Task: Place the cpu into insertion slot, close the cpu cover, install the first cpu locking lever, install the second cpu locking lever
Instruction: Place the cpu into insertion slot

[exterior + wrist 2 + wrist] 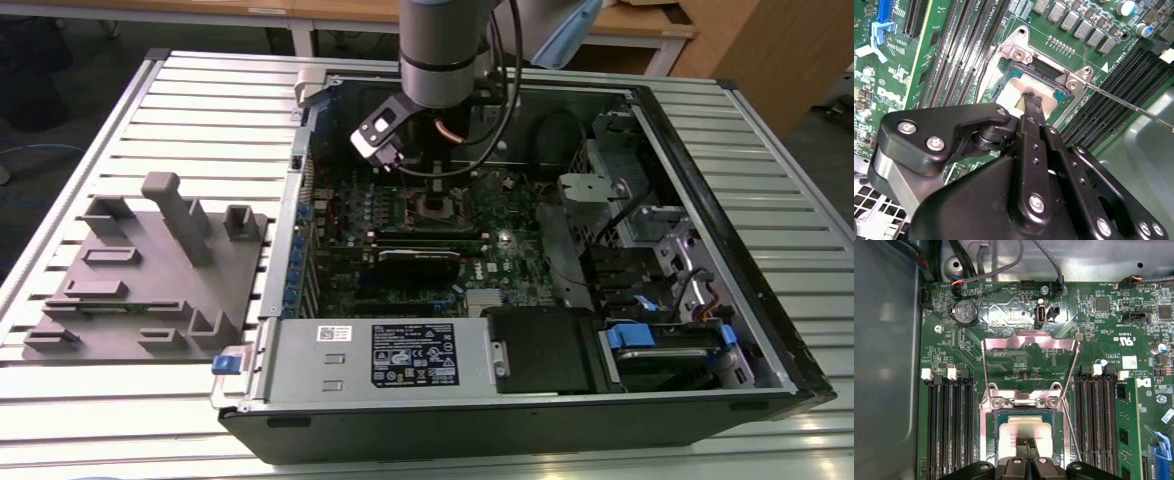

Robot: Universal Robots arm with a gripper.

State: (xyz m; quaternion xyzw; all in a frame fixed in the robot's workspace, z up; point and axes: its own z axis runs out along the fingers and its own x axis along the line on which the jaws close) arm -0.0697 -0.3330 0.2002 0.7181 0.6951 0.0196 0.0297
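Silver-grey cpu lay flat in the insertion slot, right under my pincer. Tips were pressed together, on it or just above, unclear which. Beyond the tips the cpu cover stood open. Placing step, I judged; closing calls for a clear pincer.

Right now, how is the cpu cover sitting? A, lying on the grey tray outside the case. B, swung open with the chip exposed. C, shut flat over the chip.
B: in the first wrist view the cpu cover is swung back from the insertion slot, leaving the cpu bare under the gripper.
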